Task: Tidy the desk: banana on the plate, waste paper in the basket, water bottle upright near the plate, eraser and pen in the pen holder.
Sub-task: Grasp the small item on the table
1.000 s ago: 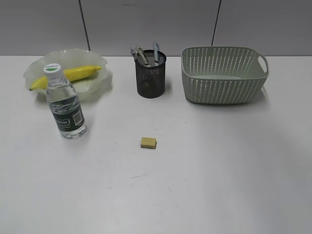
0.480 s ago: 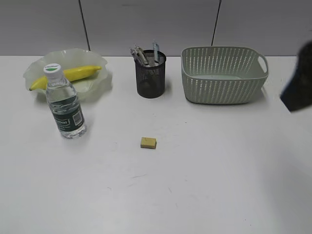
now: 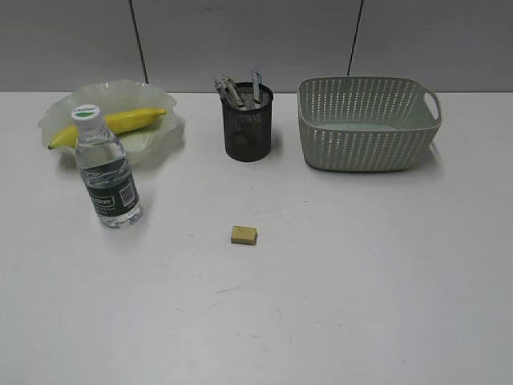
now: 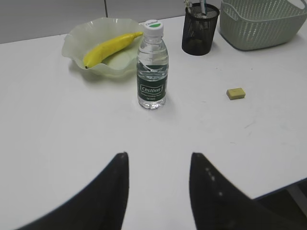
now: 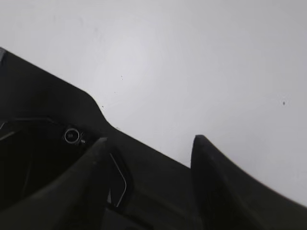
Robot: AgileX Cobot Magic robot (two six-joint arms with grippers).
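The banana (image 3: 120,122) lies on the pale green plate (image 3: 164,136) at the back left of the desk (image 3: 361,273). Just in front of the plate, the water bottle (image 3: 108,170) stands upright. Pens (image 3: 232,90) stick out of the black mesh pen holder (image 3: 248,128). The yellowish eraser (image 3: 244,234) lies alone mid-desk. The basket (image 3: 365,124) stands at the back right. The waste paper is out of view. No gripper shows in the exterior view. My left gripper (image 4: 159,158) is open and empty, well short of the bottle (image 4: 152,72). My right gripper (image 5: 152,141) is open and empty over dark equipment.
In the left wrist view the eraser (image 4: 236,93) lies right of the bottle, with the pen holder (image 4: 199,33) and basket (image 4: 259,24) behind it. The desk's near edge (image 4: 283,184) shows at lower right. Dark machinery (image 5: 48,143) fills the lower left of the right wrist view.
Half a second ago a dark blurred arm shape showed at the right edge of the exterior view; it is gone now. The objects on the desk have not moved.
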